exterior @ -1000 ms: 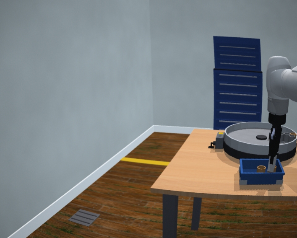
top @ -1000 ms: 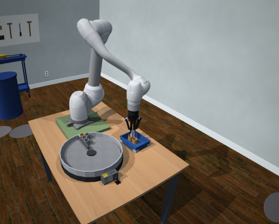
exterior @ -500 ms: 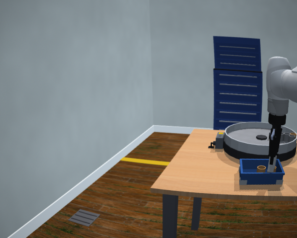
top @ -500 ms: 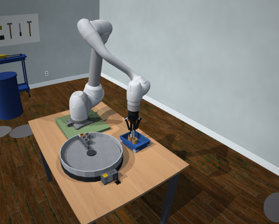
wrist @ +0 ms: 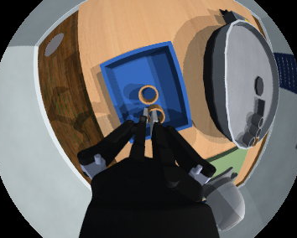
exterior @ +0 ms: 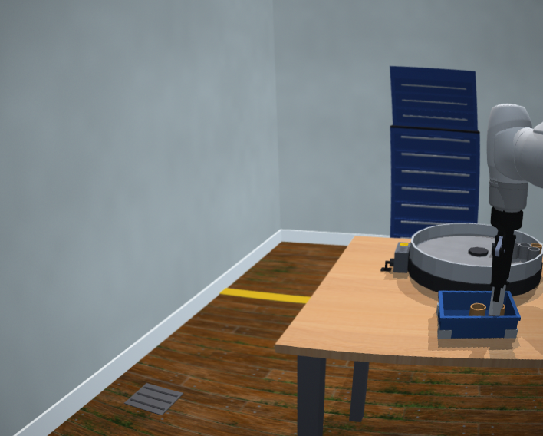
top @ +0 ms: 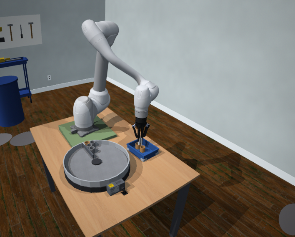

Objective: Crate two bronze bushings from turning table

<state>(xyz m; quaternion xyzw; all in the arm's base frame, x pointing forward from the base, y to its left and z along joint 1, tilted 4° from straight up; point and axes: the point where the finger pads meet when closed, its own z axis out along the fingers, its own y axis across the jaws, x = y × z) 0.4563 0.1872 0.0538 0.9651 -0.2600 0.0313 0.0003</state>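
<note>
I have the jaws of my gripper [top: 140,143] [exterior: 496,307] [wrist: 149,117] clenched nearly together, grasping, as I read it, the wall of the rear bronze bushing [top: 137,146] [exterior: 502,309] [wrist: 163,116]. It stands in the blue crate [top: 151,155] [exterior: 477,328] [wrist: 181,80], left of centre in the top view, close beside the front bronze bushing [top: 142,150] [exterior: 477,313] [wrist: 140,95].

I expect a stiff, fairly dense metal sleeve, hard to crush but smooth enough to slip or pivot. A pinch on the rim suits it, one pad inside the bore and one outside, kept square to the wall. Opening gently and rising straight should avoid tipping it or nudging its neighbour. Another bronze bushing [top: 86,142] [exterior: 535,245] belongs on the turning table [top: 109,165] [exterior: 440,250] [wrist: 246,75], left of the crate in the top view.
</note>
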